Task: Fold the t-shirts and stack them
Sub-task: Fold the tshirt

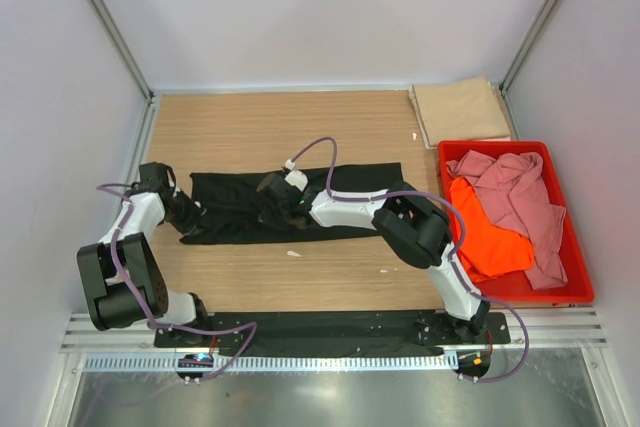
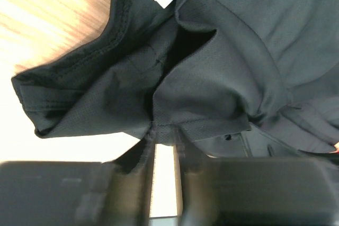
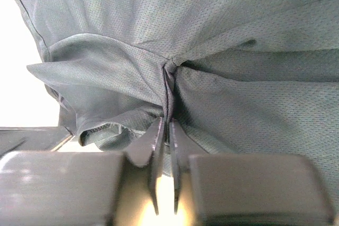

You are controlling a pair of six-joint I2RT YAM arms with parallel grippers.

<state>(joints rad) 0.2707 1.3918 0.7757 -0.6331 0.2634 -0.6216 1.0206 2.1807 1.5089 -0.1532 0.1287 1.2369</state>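
Well to the left of the crate [image 1: 580,282], the black shirt [image 1: 350,179] is lying across the table [image 1: 250,127] as a long, rumpled band, and you are gripping it with both arms. Your right claw [image 3: 166,140], the one nearer the crate, is squeezing a raised pleat near the band's middle, with its fingers almost touching. Your left claw [image 2: 165,147], at the end farthest from the crate, is closing nearly as tight on the hem beside a sleeve. The tan shirt [image 1: 460,112] is sitting folded just behind the crate. The pink shirt [image 1: 510,182] and the orange shirt [image 1: 490,242] are lying heaped inside the crate.

The danger is in how little cloth you are holding. The left pinch is catching only the very edge, so a brisk pull could let the hem slip out. The right pinch is probably gathering just the top layer. If so, lifting it could peel that layer away and bunch the shirt rather than fold it. Pulling the two arms unevenly would skew the band.

You cannot be sure how many layers either pinch is taking. From above, your right arm is covering part of the shirt on the crate side of your grip. The sleeve nearest the left claw is crumpled, so its outline is hard to read.
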